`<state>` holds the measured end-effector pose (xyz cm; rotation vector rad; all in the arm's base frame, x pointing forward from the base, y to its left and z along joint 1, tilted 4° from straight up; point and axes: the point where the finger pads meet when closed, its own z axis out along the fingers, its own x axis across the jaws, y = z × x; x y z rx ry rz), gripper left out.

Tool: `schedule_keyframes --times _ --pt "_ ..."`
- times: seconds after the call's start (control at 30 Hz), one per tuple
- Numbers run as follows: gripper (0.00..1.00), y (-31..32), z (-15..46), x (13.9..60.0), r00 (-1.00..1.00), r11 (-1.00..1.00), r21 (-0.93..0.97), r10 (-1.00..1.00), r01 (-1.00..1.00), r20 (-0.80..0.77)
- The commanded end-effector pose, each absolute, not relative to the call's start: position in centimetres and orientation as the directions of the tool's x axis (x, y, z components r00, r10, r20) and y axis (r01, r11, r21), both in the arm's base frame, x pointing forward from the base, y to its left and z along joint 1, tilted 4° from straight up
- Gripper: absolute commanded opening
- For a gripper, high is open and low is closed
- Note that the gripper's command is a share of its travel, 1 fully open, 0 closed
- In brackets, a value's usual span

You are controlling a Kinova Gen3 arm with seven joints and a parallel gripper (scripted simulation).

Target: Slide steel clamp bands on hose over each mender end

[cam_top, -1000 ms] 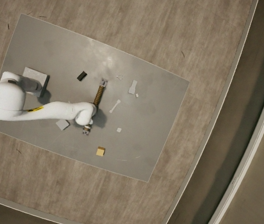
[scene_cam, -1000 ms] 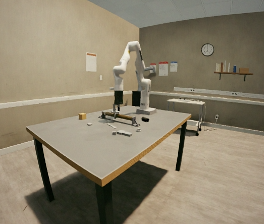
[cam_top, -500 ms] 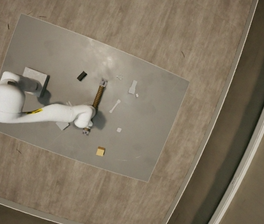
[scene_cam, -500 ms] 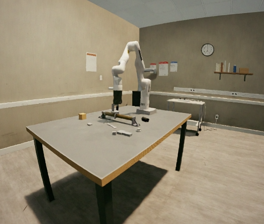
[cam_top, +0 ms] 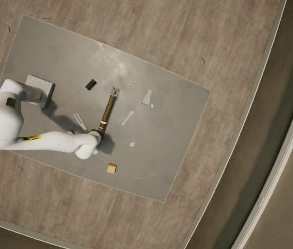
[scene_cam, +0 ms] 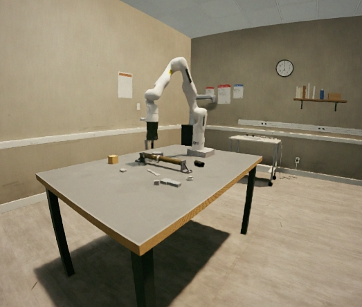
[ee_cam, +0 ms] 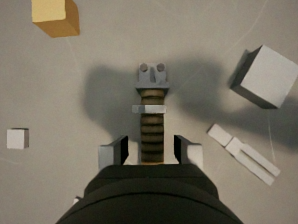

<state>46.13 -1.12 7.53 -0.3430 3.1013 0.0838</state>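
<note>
A ribbed brown hose (cam_top: 108, 107) (scene_cam: 166, 159) (ee_cam: 151, 127) lies on the grey table (cam_top: 162, 126), held between two grey end brackets (cam_top: 115, 91) (ee_cam: 152, 75). One steel band (ee_cam: 148, 108) sits square on the hose a little short of the near bracket. Another band (cam_top: 102, 122) shows in the overhead view just beyond my wrist. My gripper (cam_top: 101, 134) (scene_cam: 149, 145) (ee_cam: 151, 145) is open and empty. It hovers over the hose's near part with a finger on each side. The mender is hidden inside the hose.
A yellow cube (cam_top: 111, 168) (scene_cam: 113, 159) (ee_cam: 55, 17), a grey cube (ee_cam: 265, 75), a small white cube (cam_top: 131, 144) (ee_cam: 17, 138) and a forked flat piece (cam_top: 79, 121) (ee_cam: 245, 152) lie around the hose's near end. A black cylinder (cam_top: 91, 84) (scene_cam: 198, 163) lies near the far end.
</note>
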Motion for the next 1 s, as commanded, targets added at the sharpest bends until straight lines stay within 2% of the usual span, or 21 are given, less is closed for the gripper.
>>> schedule_keyframes --times 0.0,0.97 --pt "1.0 -3.9 7.5 46.6 -0.98 0.979 0.056 -0.195 -0.196 -0.024" --pt "1.0 -5.2 7.5 46.8 -0.98 0.979 0.056 -0.195 -0.196 -0.024"
